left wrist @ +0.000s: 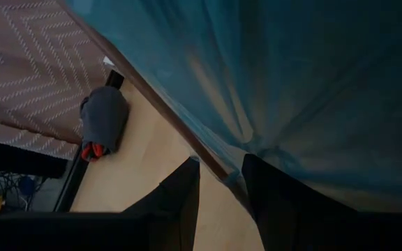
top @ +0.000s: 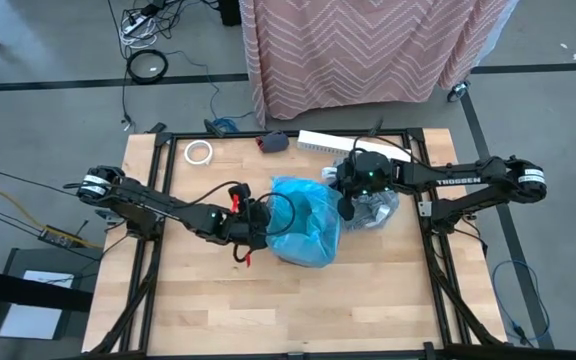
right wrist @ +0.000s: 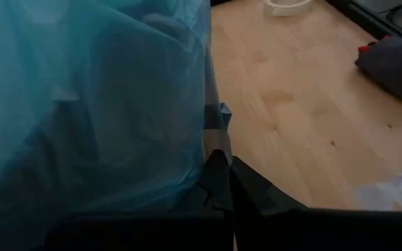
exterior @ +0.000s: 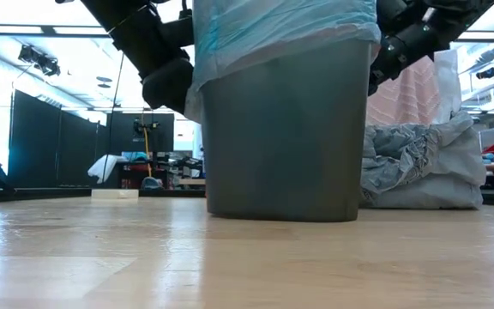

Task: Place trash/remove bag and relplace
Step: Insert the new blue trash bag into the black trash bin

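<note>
1. We see the left gripper [left wrist: 218, 185] at the bin's near rim on its left side, its jaws partly apart with the rim and the bright blue bag [top: 306, 218] between them; whether they actually press on it we cannot tell.
2. The right gripper [right wrist: 222, 183] sits at the opposite side of the bin, its jaws fully closed, pinching the edge of the blue bag against the rim.
3. The grey bin [exterior: 286, 129] stands upright in the middle of the desk [top: 298, 300], the blue bag draped over its mouth and folded down its outer wall.
4. Just beside the bin, under the right arm, lies the grey translucent liner [exterior: 418, 167], crumpled in a heap on the desk.
5. Farther back we see a white tape roll [top: 199, 152], a dark grey pouch [left wrist: 105, 118] with red at one end, and a flat white box [top: 326, 142] near the desk's far edge.
6. Beyond the desk hangs a pink zigzag cloth [top: 368, 50].
</note>
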`<action>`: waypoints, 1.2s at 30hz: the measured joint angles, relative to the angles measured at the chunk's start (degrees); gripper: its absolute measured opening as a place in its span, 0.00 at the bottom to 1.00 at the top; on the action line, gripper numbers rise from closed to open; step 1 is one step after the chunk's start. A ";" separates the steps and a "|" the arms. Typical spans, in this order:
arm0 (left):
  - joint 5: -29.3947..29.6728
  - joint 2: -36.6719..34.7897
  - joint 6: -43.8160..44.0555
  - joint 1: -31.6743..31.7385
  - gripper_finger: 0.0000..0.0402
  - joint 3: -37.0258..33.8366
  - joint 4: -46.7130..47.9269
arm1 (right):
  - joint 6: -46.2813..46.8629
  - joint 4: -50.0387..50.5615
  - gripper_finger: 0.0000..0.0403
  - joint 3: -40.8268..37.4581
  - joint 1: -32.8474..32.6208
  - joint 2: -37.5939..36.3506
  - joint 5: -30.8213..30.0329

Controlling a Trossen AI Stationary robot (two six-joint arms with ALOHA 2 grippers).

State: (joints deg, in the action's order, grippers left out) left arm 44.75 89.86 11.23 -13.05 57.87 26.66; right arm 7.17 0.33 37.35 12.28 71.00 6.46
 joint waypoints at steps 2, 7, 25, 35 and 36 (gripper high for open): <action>-0.55 -0.03 -0.01 0.29 0.31 -0.33 -0.04 | 0.19 -0.72 0.00 -0.42 0.17 0.00 0.27; -2.85 -0.09 0.11 1.08 0.31 -3.64 -3.46 | -0.09 -1.71 0.00 -0.77 0.19 -0.02 0.60; -1.94 -0.24 -0.33 1.23 0.31 -5.12 -5.17 | -0.84 3.18 0.00 -1.48 1.79 -6.65 2.28; -1.52 -0.15 -0.31 1.47 0.31 -5.22 -5.95 | -3.18 7.94 0.00 -1.47 0.13 -9.97 2.15; -1.50 -0.15 -0.33 1.47 0.31 -5.22 -5.95 | -2.97 8.55 0.00 -1.47 0.11 -10.35 1.85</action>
State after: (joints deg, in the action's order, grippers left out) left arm 43.24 89.71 10.90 -11.57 52.64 20.71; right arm 4.19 8.88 35.88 12.38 60.65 8.31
